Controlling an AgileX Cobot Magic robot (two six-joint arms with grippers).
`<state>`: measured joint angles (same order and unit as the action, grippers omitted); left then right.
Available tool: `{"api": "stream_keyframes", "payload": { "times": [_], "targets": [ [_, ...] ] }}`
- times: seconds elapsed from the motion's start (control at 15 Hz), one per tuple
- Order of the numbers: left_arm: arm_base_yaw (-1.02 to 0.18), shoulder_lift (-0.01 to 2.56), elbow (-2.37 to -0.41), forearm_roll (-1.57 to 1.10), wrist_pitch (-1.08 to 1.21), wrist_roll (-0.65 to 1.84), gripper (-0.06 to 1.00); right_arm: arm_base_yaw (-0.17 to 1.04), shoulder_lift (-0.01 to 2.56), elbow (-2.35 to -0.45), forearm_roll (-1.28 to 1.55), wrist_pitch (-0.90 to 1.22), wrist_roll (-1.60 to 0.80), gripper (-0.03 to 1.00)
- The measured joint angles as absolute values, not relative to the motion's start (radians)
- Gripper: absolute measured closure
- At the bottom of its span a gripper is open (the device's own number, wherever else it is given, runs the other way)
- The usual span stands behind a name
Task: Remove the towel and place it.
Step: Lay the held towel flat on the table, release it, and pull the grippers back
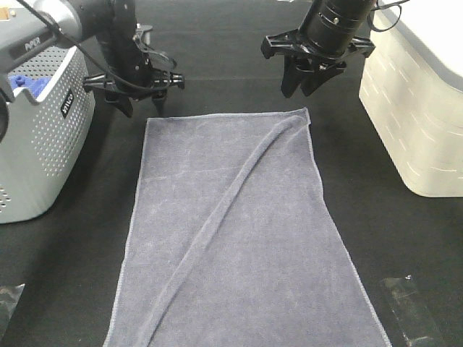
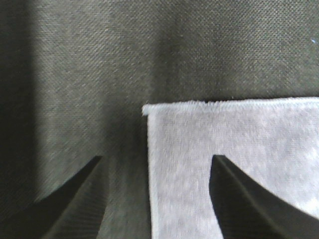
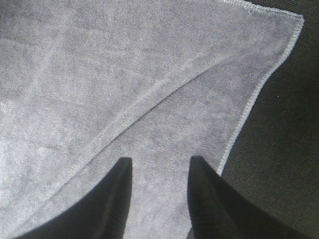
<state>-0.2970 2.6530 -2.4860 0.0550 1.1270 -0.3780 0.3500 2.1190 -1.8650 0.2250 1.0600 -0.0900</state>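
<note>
Exterior high view: the towel point(image 1: 239, 238) lies flat on the worktop point(image 1: 217, 43). The left gripper point(image 1: 142, 108) and the right gripper point(image 1: 302, 90) stand parted, holding nothing. The label point(image 1: 67, 107) on the basket point(image 1: 36, 159) is not readable.

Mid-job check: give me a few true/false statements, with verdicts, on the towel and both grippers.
1. The towel lies spread on the table. True.
2. The left gripper is shut on a towel corner. False: its jaws stand open, one on each side of the towel's edge at that corner, and grip nothing.
3. A ridge runs diagonally across the towel. True.
4. The towel sits in the basket. False: it is on the table beside the basket, which holds a blue cloth.
5. The right gripper is open over the towel near a corner. True.
</note>
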Motion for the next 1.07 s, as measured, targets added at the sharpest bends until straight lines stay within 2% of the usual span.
{"api": "stream_keyframes", "payload": {
  "times": [0.4, 0.47, 0.53, 0.6, 0.93, 1.0, 1.07],
  "targets": [
    [-0.297, 2.706, -2.486, 0.082, 1.124, -0.378, 0.37, 0.35, 2.119, -1.865, 0.225, 1.06, -0.09, 0.61],
    [-0.297, 2.714, -2.487, 0.084, 1.124, -0.378, 0.38, 0.35, 2.119, -1.865, 0.225, 1.06, -0.09, 0.61],
    [-0.297, 2.72, -2.488, 0.082, 1.123, -0.378, 0.44, 0.35, 2.119, -1.865, 0.225, 1.06, -0.09, 0.61],
    [-0.297, 2.72, -2.488, 0.082, 1.123, -0.378, 0.44, 0.35, 2.119, -1.865, 0.225, 1.06, -0.09, 0.61],
    [-0.298, 2.73, -2.494, 0.076, 1.117, -0.378, 0.66, 0.35, 2.119, -1.865, 0.224, 1.067, -0.09, 0.61],
    [-0.298, 2.73, -2.494, 0.076, 1.113, -0.375, 0.74, 0.35, 2.119, -1.865, 0.224, 1.067, -0.09, 0.61],
    [-0.298, 2.73, -2.496, 0.083, 1.11, -0.355, 0.86, 0.35, 2.119, -1.865, 0.224, 1.067, -0.09, 0.61]
  ]
}}
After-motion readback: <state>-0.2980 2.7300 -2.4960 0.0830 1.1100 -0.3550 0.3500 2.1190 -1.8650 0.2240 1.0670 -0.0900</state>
